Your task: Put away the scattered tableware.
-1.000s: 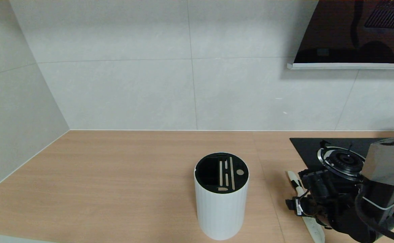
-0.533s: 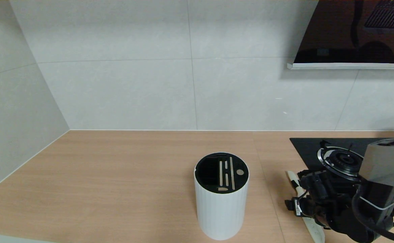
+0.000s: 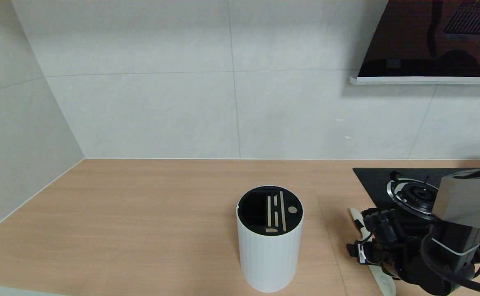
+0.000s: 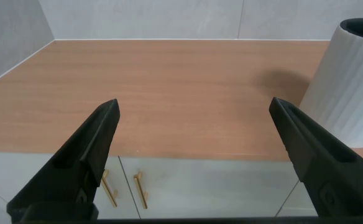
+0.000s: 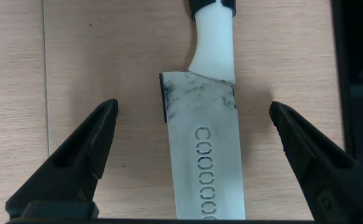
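White knife below the wide-spread right pincer; left pincer equally wide.

knife middle hidden under right arm, blade tip cut off, holder partly cropped

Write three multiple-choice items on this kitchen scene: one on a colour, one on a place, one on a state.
1. What colour is the holder's outer wall?
A. white
B. red
C. blue

2. Where does the knife lie?
A. inside the holder
B. on the counter beside the stove
C. on the stove

3. How is the right end effector?
A. shut on the knife
B. open over the knife
C. shut on nothing

Key:
1 A, its ribbed wall is white.
2 B, it lies flat on the wood next to the black stove.
3 B, its fingers stand apart on either side of the knife.
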